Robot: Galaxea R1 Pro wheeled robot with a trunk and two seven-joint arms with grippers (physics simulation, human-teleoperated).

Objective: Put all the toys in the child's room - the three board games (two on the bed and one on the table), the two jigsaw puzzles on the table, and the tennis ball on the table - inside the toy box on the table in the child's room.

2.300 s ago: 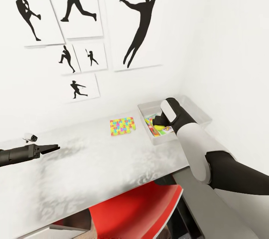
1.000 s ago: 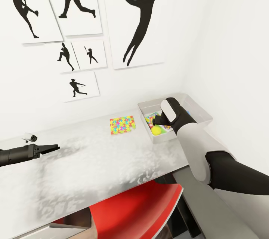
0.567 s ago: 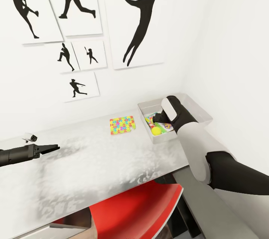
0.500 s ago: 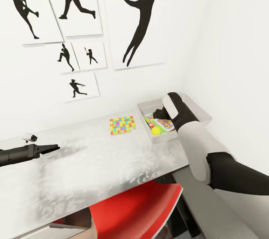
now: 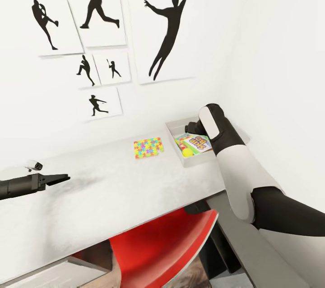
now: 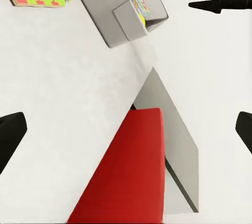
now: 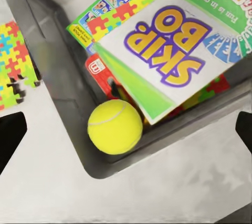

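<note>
Toy box (image 5: 174, 127) holds ball (image 7: 114, 126), Skip-Bo game (image 7: 168, 50) and more — one puzzle (image 5: 148, 147) remains on table (image 5: 113, 189) left of it; right gripper (image 7: 126, 129) wide, empty — left gripper (image 5: 58, 179) wide, empty.

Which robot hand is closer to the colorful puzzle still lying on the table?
The right. Its tool hangs over the toy box just beside the puzzle. The left tool hovers far along the table.
</note>
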